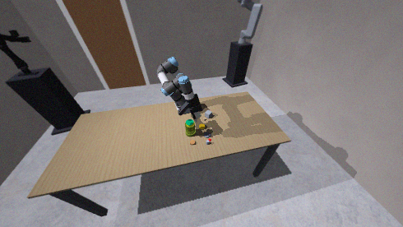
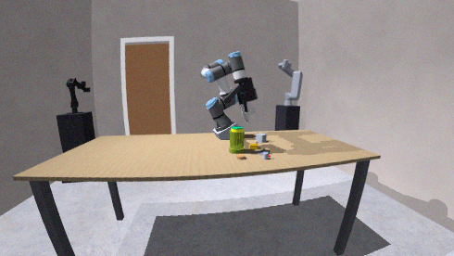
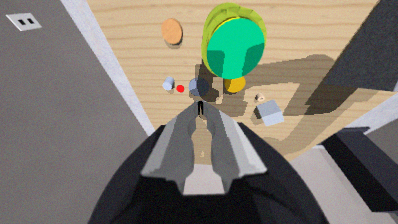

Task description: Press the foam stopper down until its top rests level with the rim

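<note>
A yellow-green jar (image 1: 189,128) stands upright on the wooden table, also in the exterior view (image 2: 236,140). A green foam stopper (image 3: 234,48) (image 2: 237,128) sits in its mouth and stands a little above the rim. Nothing lies on the stopper. My gripper (image 3: 200,101) is shut and empty. It hangs in the air above and just behind the jar, fingers pointing down (image 2: 245,113), apart from the stopper. In the top view the gripper (image 1: 192,111) is above the jar.
Small objects lie on the table around the jar: an orange disc (image 3: 172,31), a yellow disc (image 3: 234,84), a grey-blue disc (image 3: 199,86), a red ball (image 3: 180,88), a small grey cylinder (image 3: 168,83), a grey cube (image 3: 269,112). The table edge runs close on the left of the wrist view.
</note>
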